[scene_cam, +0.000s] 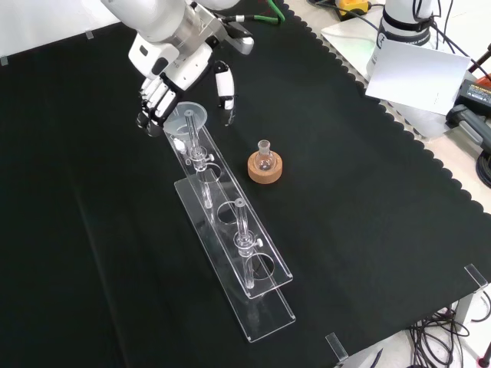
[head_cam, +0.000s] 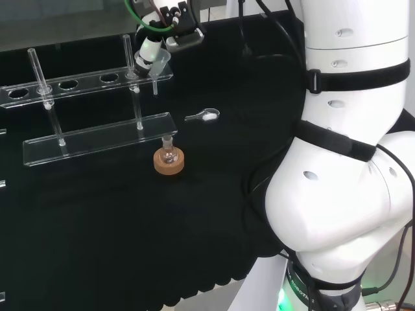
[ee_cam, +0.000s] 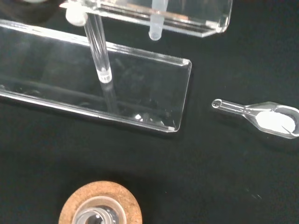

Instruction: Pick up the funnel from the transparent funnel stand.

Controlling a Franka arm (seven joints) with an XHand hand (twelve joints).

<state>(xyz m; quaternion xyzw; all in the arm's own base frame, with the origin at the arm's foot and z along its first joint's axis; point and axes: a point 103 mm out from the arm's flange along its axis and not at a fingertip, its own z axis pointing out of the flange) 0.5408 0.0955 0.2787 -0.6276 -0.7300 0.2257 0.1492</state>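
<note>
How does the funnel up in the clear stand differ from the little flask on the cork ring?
The funnel hangs in the stand, raised above the cloth; the flask rests low on its cork ring. The funnel opens into a wide cone; the flask has a narrow neck. The hand is at the funnel, while the flask stands alone. Both look clear.
</note>
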